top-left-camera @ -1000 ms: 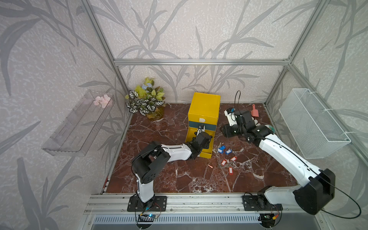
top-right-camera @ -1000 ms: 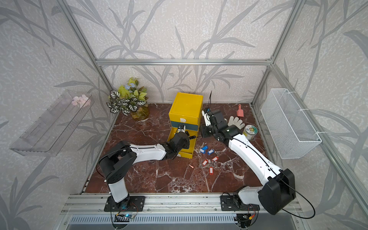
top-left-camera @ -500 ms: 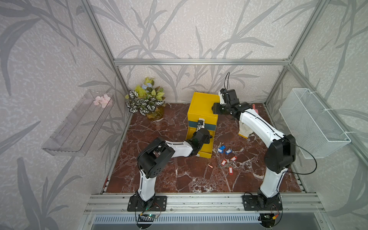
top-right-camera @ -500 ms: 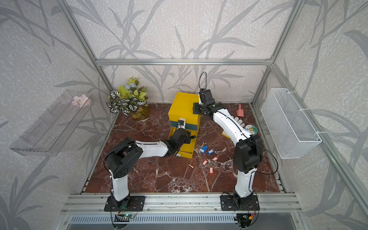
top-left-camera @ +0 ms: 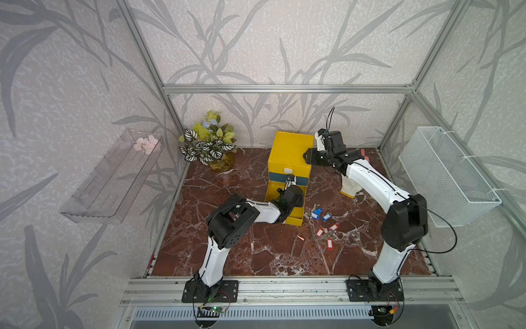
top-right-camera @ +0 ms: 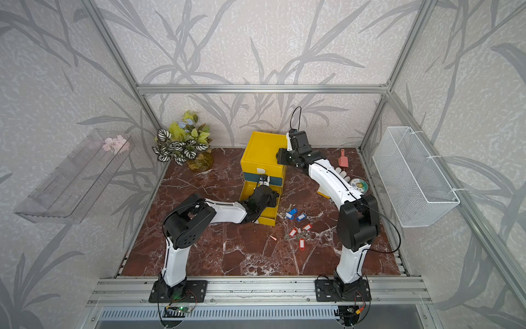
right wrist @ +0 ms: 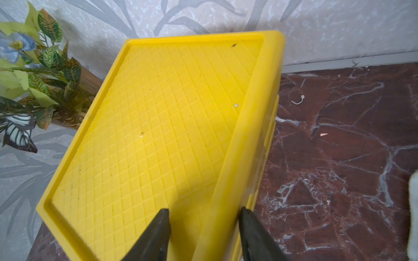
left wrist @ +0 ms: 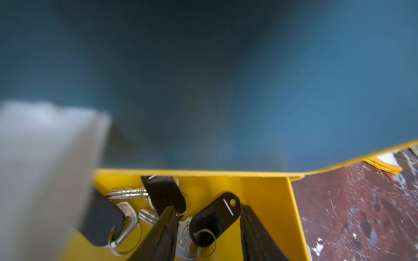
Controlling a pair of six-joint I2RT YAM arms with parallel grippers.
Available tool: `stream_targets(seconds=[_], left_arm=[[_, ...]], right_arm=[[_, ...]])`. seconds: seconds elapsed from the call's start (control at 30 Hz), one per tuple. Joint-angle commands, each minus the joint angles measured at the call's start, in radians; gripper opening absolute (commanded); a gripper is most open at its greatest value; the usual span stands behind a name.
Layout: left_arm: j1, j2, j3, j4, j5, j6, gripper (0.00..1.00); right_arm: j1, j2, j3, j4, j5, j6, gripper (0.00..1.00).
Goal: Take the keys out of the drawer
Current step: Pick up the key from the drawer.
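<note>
On the counter [top-left-camera: 256, 256], right hand [right wrist: 203, 210], apart, now straddles cabinet rim [right wrist: 237, 146]; left hand [left wrist: 207, 206], newly spread, brackets remaining keys [left wrist: 214, 219] in drawer [left wrist: 260, 192].

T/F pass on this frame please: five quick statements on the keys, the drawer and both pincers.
1. The left pincer is inside the pulled-out drawer. True.
2. The left pincer is shut on a key. False: its jaws stand open on either side of a black tag, and nothing is gripped.
3. Blue-tagged keys and red-tagged keys lie on the table. True.
4. The drawer is emptied. False: black-tagged keys lie in it.
5. The right pincer is down in the drawer too. False: it is up at the top of the yellow cabinet, with its jaws open across the top's edge.
</note>
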Motion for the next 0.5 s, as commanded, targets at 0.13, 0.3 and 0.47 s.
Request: stream_targets(seconds=[0.13, 0.3, 0.47], left_arm=[[-0.006, 0.088, 0.149, -0.245, -0.036, -0.016, 0.46], [-0.012, 0.094, 0.148, -0.302, -0.074, -0.025, 0.43], [-0.013, 0.097, 0.163, -0.349, -0.095, -0.04, 0.24]], right_arm=[[0.01, -0.002, -0.074, -0.144, -0.058, -0.023, 0.51], [0.01, -0.017, -0.091, -0.13, -0.062, -0.026, 0.51], [0.01, -0.033, -0.105, -0.118, -0.069, -0.025, 0.5]])
